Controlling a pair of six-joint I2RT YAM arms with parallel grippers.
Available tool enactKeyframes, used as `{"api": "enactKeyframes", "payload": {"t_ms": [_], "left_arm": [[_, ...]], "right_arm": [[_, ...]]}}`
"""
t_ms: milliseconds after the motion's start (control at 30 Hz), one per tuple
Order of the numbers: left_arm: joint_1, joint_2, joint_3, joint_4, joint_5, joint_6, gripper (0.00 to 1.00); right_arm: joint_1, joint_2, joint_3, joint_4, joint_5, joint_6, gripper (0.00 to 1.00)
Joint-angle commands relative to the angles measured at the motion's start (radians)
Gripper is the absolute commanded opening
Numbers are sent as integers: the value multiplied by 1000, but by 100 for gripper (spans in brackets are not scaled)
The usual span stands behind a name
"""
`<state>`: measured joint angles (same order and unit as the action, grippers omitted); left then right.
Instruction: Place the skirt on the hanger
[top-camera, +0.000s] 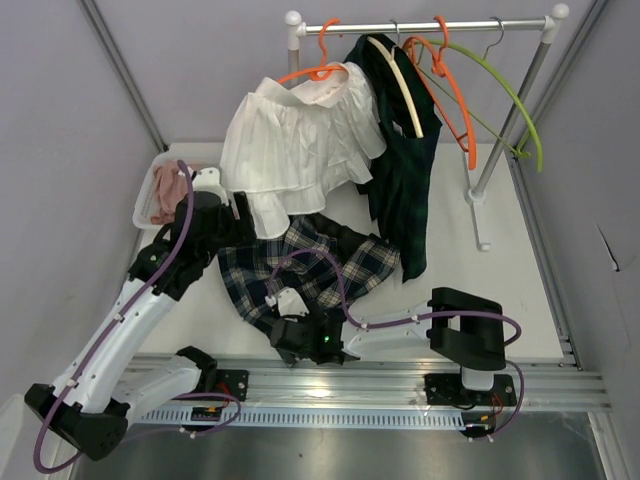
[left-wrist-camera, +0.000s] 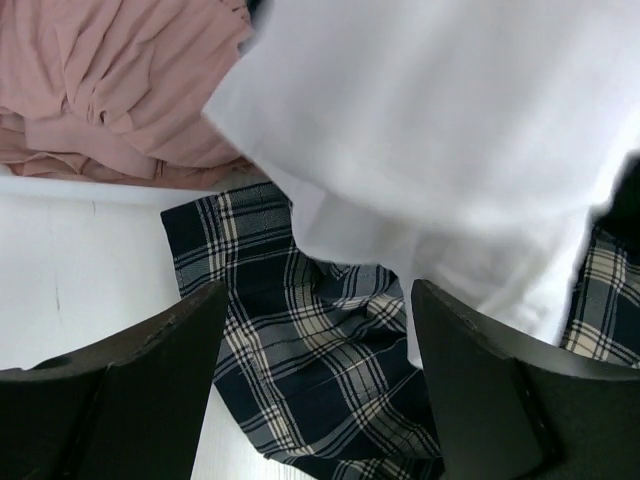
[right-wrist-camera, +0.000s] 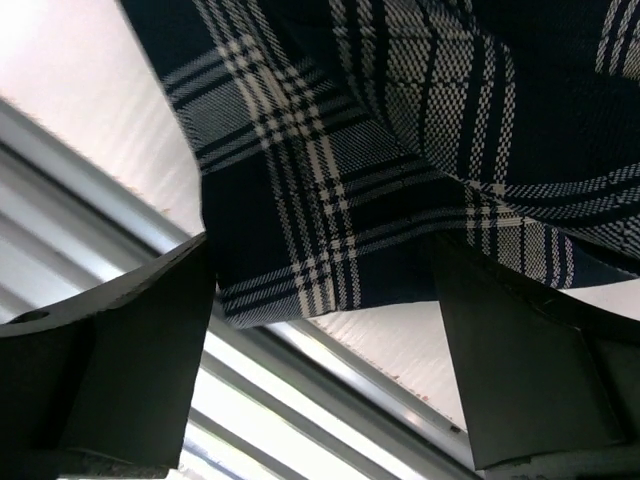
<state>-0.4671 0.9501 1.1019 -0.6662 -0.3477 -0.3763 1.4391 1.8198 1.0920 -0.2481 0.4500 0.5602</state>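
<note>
A navy plaid skirt (top-camera: 312, 265) lies crumpled on the table in front of the rack. My left gripper (top-camera: 238, 214) hovers open over its left edge, just under the hem of a white skirt (top-camera: 298, 145) that hangs on an orange hanger (top-camera: 318, 72). In the left wrist view the open gripper (left-wrist-camera: 320, 292) looks down on the plaid skirt (left-wrist-camera: 300, 350), and the white skirt (left-wrist-camera: 430, 130) fills the upper right. My right gripper (top-camera: 291, 308) is open at the plaid skirt's near edge. In the right wrist view that edge (right-wrist-camera: 330, 230) lies between the gripper's (right-wrist-camera: 320, 270) spread fingers.
On the rail (top-camera: 420, 26) hang a dark green plaid garment (top-camera: 400, 170) on a cream hanger, a bare orange hanger (top-camera: 447, 88) and a bare green hanger (top-camera: 512, 95). A white basket (top-camera: 150, 196) at the left holds pink cloth (left-wrist-camera: 110, 90). A metal rail (right-wrist-camera: 300, 380) runs along the table's near edge.
</note>
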Motion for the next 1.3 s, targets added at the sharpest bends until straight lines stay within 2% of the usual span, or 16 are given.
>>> {"api": "enactKeyframes", "payload": {"t_ms": [0,33,133,167,233,267,433,567,700,800,1033,1267], "left_arm": [[15,-17,-5,11,22,-1,80],[16,-17,-7,10,23,2,80],[18,-22,-10,16,33,13,80],[18,-25,-10,17,33,14,81],[18,-25,-14,30,58,28,81],[19,-24,-14,28,64,31,81],[19,-33,-36,56,150,69,82],[19,-79,-60,103,220,91,84],[19,-54,-48,76,277,106,84],[18,-59,-95,68,300,58,84],[-1,-102,-263,108,383,-35,79],[-116,-90,-295,145,415,-24,77]], "right_arm": [[4,18,13,7,46,15,88],[4,13,5,10,39,17,85],[3,1,-21,12,49,32,64],[3,-5,-23,-5,56,36,50],[4,-39,-35,-28,75,53,37],[3,-56,-38,-60,97,58,26],[-9,-190,-73,-202,160,111,8],[-32,-362,-99,-299,194,144,6],[-68,-492,-107,-385,200,162,5],[-109,-571,-92,-457,205,173,5],[-288,-648,-34,-602,204,162,3],[-517,-642,75,-576,96,3,2]]}}
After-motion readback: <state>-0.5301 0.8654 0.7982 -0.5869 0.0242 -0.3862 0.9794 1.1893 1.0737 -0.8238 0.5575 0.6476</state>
